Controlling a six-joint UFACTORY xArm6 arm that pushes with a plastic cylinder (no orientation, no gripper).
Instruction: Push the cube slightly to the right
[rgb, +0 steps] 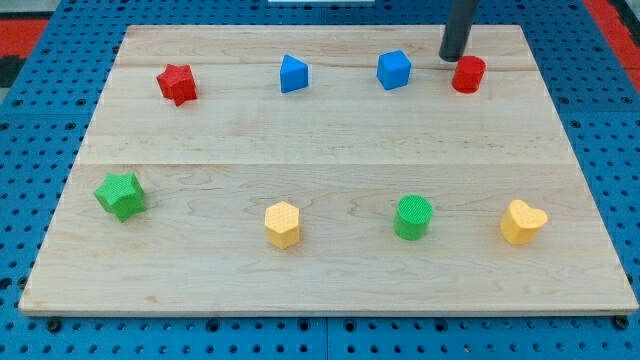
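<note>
The blue cube (394, 70) sits near the view's top, right of centre, on the wooden board (330, 150). My tip (453, 57) is the lower end of a dark rod coming down from the view's top edge. It stands to the right of the cube with a gap between them, and close to the upper left of a red cylinder (468, 74). I cannot tell if the tip touches the cylinder.
A blue wedge-like block (293, 73) and a red star (177, 83) lie in the top row to the left. In the bottom row are a green star (121, 195), a yellow hexagon (283, 224), a green cylinder (413, 217) and a yellow heart (523, 222).
</note>
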